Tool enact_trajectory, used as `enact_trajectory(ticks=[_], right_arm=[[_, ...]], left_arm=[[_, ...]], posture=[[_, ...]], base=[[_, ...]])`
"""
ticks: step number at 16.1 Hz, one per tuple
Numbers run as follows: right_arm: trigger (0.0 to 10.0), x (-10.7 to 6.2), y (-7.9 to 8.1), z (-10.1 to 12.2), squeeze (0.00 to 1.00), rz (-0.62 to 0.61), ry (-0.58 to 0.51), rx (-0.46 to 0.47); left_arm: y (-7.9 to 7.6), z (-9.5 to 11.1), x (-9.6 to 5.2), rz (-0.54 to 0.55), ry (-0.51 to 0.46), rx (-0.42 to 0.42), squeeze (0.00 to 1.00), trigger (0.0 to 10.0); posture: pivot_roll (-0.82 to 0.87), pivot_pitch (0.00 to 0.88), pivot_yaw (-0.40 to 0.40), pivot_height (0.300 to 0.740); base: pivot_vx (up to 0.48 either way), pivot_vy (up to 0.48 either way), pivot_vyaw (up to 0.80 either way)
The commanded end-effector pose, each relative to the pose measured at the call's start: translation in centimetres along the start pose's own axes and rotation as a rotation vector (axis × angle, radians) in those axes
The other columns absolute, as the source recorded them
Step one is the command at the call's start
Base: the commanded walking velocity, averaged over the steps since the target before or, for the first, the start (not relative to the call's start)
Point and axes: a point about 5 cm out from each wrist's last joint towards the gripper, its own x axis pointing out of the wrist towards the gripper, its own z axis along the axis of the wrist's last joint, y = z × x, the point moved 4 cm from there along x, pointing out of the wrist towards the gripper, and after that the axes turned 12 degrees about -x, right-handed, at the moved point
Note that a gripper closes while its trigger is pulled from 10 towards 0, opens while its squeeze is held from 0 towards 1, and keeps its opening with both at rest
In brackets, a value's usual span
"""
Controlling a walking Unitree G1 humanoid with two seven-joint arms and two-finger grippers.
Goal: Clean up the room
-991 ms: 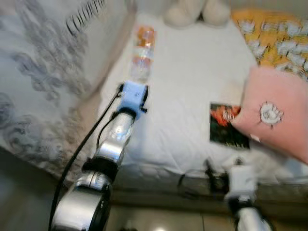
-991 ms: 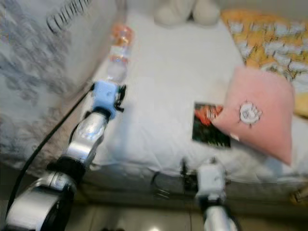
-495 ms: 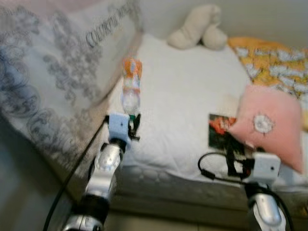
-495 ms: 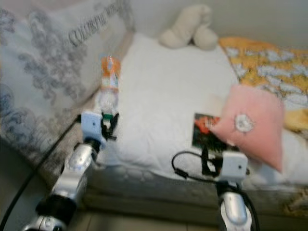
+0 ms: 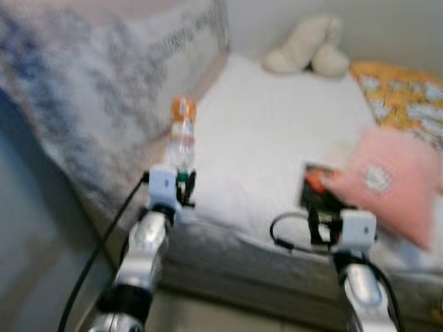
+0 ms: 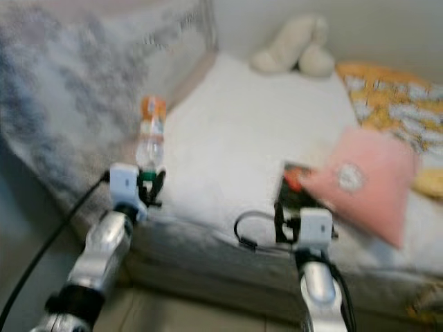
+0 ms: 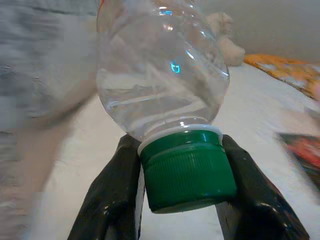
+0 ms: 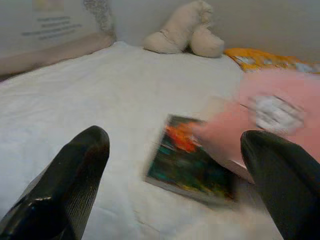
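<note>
Looks like a bedroom at home: a bed (image 5: 277, 131) with white sheet, pink pillow (image 5: 394, 187) on the right, a plush toy (image 5: 308, 55) at the far end, patterned blanket (image 5: 405, 93) far right.

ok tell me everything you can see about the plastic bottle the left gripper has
The bottle is clear, ribbed plastic with an orange label at its far end and a green screw cap. It looks nearly empty. The left gripper holds it by the cap, one black finger on each side, with the body pointing away from the wrist, raised near the bed's corner beside a grey patterned bedcover.
</note>
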Motion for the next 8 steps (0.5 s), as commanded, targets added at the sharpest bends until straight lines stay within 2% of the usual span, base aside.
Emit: enact_trajectory(ticks=[1,5,6,8], right_arm=[[10.0,-0.3,-0.9,-1.0,0.00,-0.029,0.042,-0.008],[10.0,-0.9,-1.2,-1.4,0.00,-0.043,0.045,-0.009],[10.0,-1.1,-1.3,-1.6,0.00,-0.050,0.047,-0.007],[10.0,-1.5,-1.5,-1.6,0.00,-0.056,0.031,-0.008]], left_arm=[[-1.5,0.3,0.8,-0.044,0.004,0.005,0.00,10.0],[-2.5,0.2,1.5,-0.082,0.021,0.010,0.00,10.0],[-2.7,-0.1,1.7,-0.083,0.044,-0.019,0.00,10.0],[-2.7,-0.4,2.0,-0.094,0.066,-0.007,0.00,10.0]], posture=[[0.04,0.000,0.004,0.740],[0.02,0.000,0.019,0.740],[0.02,0.000,0.020,0.740],[0.01,0.000,0.026,0.740]], base=[[0.000,-0.472,-0.68],[0.000,-0.472,-0.69],[0.000,-0.409,-0.69],[0.000,0.000,-0.68]])
